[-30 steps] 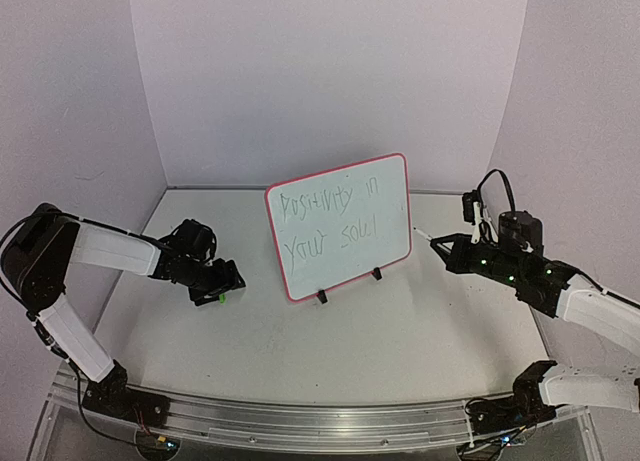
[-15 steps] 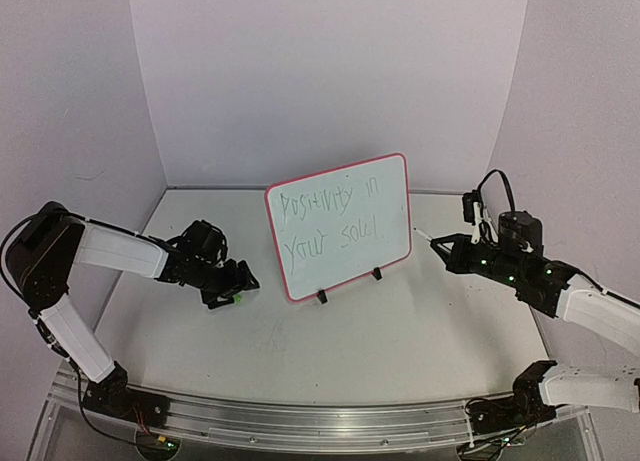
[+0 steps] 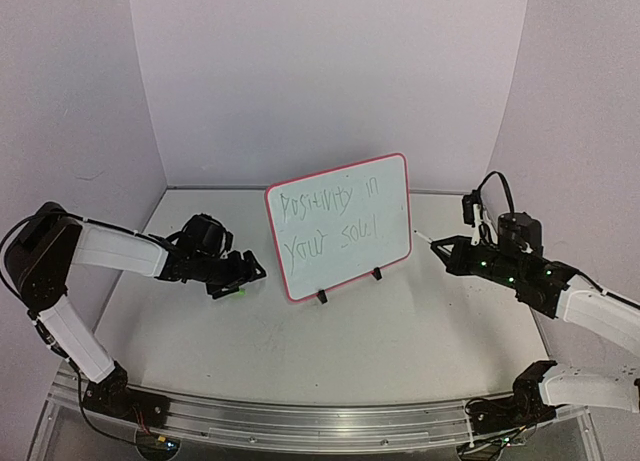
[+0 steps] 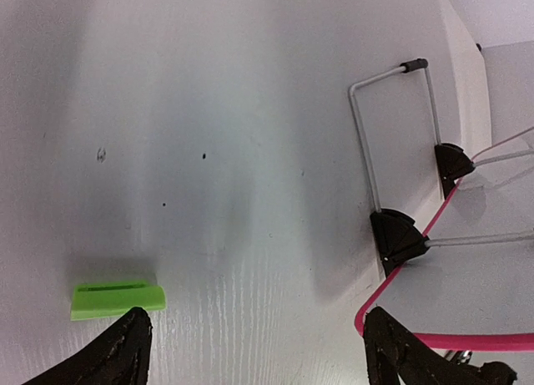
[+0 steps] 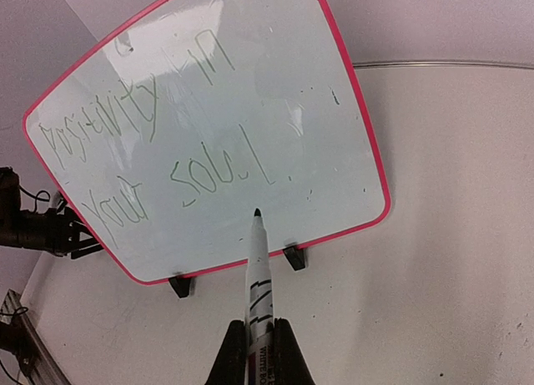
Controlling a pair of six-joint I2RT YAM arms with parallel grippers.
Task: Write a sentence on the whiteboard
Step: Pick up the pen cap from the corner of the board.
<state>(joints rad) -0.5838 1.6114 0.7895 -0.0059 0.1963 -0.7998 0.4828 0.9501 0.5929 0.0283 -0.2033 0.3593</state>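
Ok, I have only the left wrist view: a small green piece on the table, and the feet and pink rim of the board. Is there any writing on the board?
Observer: Yes. In the right wrist view the sentence stands on the whiteboard in two green lines, about "POSITIVITY IN YOUR SOUL".
Operator: And the marker, where is it?
Observer: The right hand is shut on the marker, cap off, tip toward the board.
Operator: Does the tip touch the board?
Observer: In the top view, no: the tip is just beside the board's edge, apart from it.
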